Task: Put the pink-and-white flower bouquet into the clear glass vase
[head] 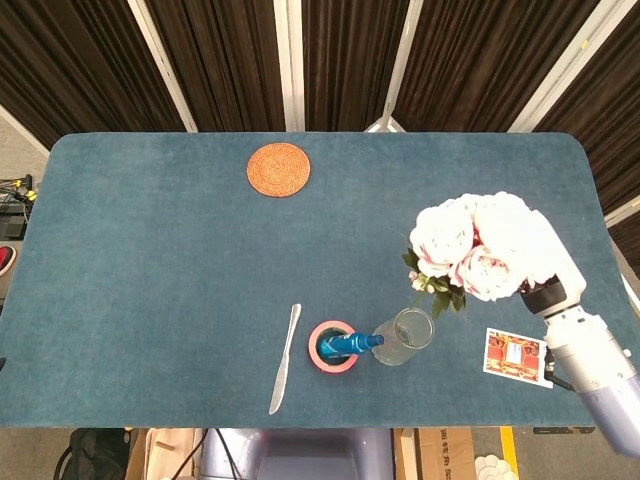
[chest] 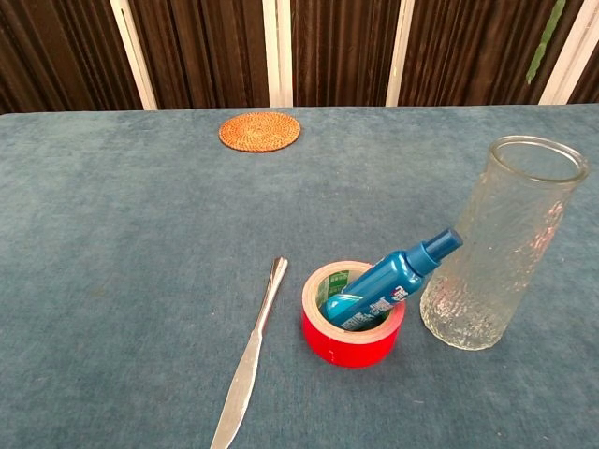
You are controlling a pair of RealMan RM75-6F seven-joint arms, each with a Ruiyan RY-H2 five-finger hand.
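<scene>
**Bouquet raised beside the vase**

Right robot hand (head: 545, 292) mostly hidden behind the pink-and-white flower bouquet (head: 482, 246), clamped on its stems, high above the tabletop (head: 150, 260). Blooms spreading up and left of the hand, leaves hanging well above the rim of the clear glass vase (head: 404, 336). Vase upright, down and left of the hand. Further left, blue spray bottle (chest: 388, 281) leaning inside red tape roll (chest: 353, 332), nozzle against the vase. Printed card (head: 517, 357) just below the hand. Left robot hand out of sight.
</scene>
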